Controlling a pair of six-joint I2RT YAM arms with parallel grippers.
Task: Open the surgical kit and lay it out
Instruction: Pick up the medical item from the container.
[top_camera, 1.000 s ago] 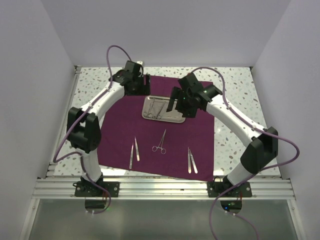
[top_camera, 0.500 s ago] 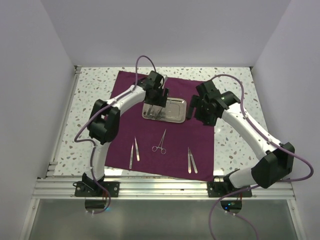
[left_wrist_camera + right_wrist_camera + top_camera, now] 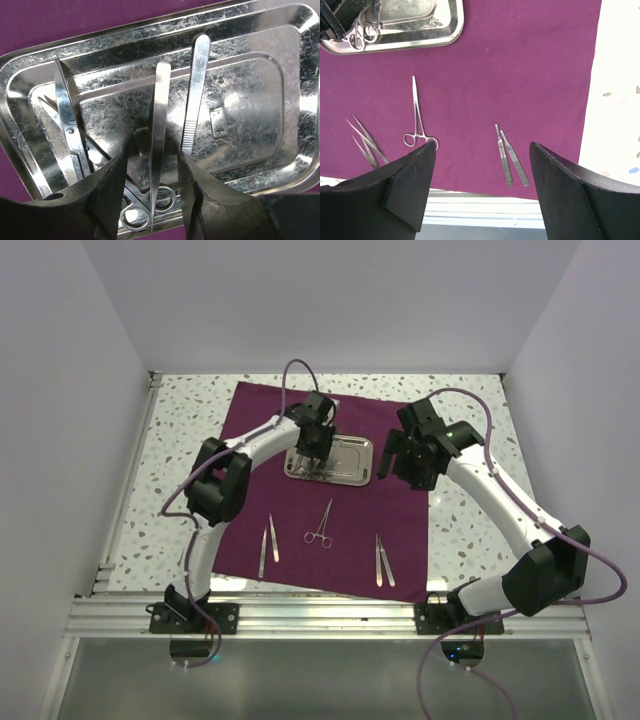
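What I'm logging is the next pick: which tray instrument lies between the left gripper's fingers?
The smooth tapered tweezers; the ridged-grip handle lies outside the left gripper's fingers, but the scissors' ring handles reach between them.

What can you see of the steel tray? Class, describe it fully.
The steel tray is a shiny, scratched rectangle with rounded corners and a raised rim, lying flat on the far half of the purple cloth. It holds scissors, tweezers and a ridged-handled tool. The left gripper hangs over it, open jaws either side of the tweezers.
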